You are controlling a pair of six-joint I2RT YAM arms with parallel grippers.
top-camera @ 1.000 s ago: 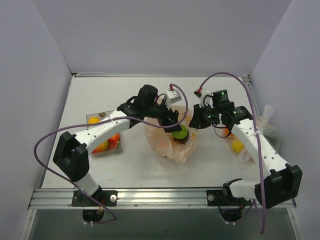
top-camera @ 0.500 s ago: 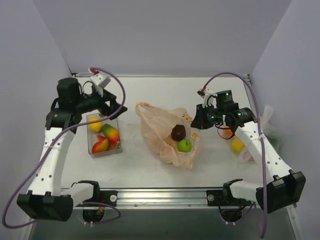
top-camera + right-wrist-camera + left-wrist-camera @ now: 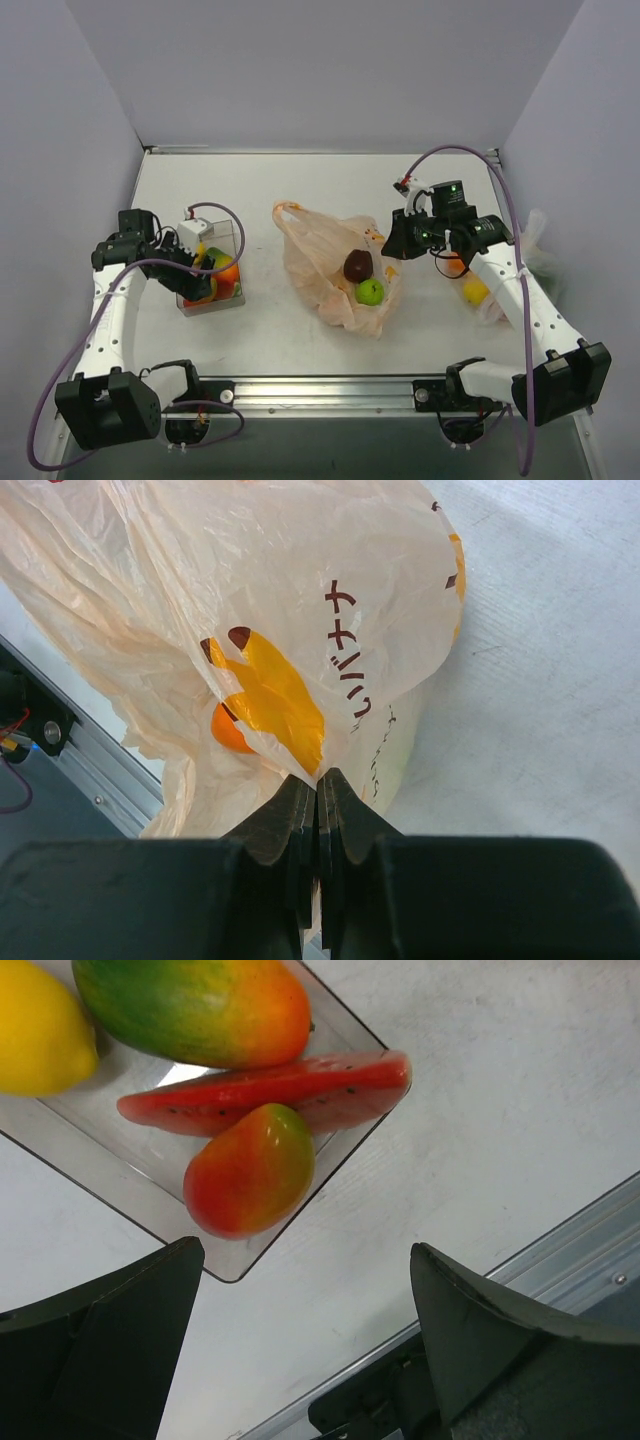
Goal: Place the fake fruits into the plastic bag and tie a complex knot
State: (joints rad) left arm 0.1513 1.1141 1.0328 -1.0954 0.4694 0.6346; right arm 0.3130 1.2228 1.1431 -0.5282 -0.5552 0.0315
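The peach plastic bag point(image 3: 325, 262) lies open mid-table with a maroon fruit point(image 3: 357, 266) and a green fruit point(image 3: 371, 291) inside. One loop handle point(image 3: 285, 213) lies loose; no knot shows. My right gripper point(image 3: 392, 243) is shut on the bag's right edge point(image 3: 318, 770); an orange fruit point(image 3: 230, 736) shows through the film. My left gripper point(image 3: 203, 272) hangs open and empty over the clear tray point(image 3: 213, 307). In the left wrist view the tray point(image 3: 110, 1150) holds a lemon point(image 3: 35, 1025), a large mango point(image 3: 195, 1005), a watermelon slice point(image 3: 270, 1095) and a small mango point(image 3: 250, 1170).
A clear whitish bag point(image 3: 492, 305) with a yellow fruit point(image 3: 475, 291) and an orange fruit point(image 3: 456, 266) lies at the right under the right arm. The metal rail point(image 3: 320, 385) runs along the near table edge. Walls close in the left, right and back.
The left arm left the bag, swung to the far left, then came down over the tray. The green fruit now lies in the bag. The right gripper kept its hold.
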